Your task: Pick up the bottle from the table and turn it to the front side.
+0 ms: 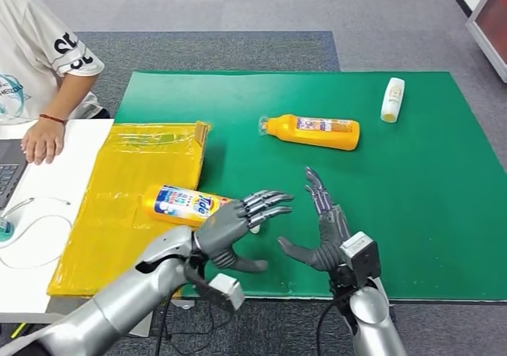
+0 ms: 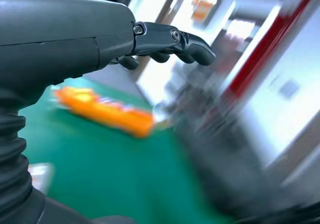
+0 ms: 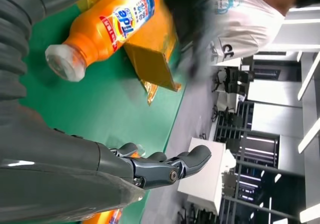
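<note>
Orange bottle (image 1: 185, 205) lies unlifted near the tabletop (image 1: 418, 213) front edge. My left hand (image 1: 239, 225) and right hand (image 1: 320, 229) are spread, empty. Grasp and turn remain.

Two silver, smooth-shelled arms are showing in the head view, each ending in a dark grey many-fingered hand: the left hand (image 1: 230, 231) and the right hand (image 1: 322, 233). The fingers (image 1: 272, 205) are catching light along slim metallic segments. A small white box is hanging under the left wrist, black cables are trailing beneath both forearms, and a grey boxy module (the wrist camera, apparently) is sitting on the right wrist. Close up, a ribbed grey cover (image 2: 13, 164) and small screws are showing.
</note>
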You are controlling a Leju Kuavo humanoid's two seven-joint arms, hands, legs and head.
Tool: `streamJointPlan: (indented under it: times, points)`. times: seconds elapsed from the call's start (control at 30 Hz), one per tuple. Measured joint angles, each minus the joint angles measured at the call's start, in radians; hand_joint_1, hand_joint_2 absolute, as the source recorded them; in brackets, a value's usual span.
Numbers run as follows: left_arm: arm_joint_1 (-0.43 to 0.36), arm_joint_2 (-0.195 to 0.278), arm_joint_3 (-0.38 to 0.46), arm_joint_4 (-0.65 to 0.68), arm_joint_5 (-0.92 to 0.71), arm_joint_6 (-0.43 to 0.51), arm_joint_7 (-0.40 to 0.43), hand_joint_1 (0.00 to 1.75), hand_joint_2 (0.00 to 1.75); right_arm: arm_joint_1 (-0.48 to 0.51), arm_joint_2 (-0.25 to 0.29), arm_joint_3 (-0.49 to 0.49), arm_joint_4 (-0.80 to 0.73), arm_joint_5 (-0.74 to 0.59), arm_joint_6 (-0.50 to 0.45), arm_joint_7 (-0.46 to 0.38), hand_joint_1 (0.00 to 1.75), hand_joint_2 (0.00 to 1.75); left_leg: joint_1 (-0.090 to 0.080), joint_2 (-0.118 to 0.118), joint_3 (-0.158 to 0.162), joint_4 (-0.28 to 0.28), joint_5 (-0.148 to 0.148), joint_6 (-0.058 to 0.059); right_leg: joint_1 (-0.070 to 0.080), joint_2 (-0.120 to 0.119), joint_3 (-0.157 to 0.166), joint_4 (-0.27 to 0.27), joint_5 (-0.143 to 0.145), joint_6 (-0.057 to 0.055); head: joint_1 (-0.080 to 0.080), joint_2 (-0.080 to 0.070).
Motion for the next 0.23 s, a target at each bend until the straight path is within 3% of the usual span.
streamJointPlan:
  times: [0.1,0.23]
  points:
    - [0.101,-0.003,0.103,-0.136,0.132,-0.09,-0.066,0.0,1.75,0.006,0.0,-0.005,-0.025,0.0,0.011,0.009,0.0,1.75,0.0,0.001,0.0,0.0,0.0,0.0,0.0,0.0,0.0,0.0,-0.001,0.0,0.0,0.0]
    - [0.198,-0.006,0.224,-0.236,0.272,-0.216,-0.08,0.0,1.75,0.008,0.0,-0.008,-0.047,0.001,0.015,0.024,0.0,1.75,0.001,0.001,0.0,0.0,0.0,0.0,0.002,0.0,0.0,0.0,-0.001,-0.001,0.0,0.0]
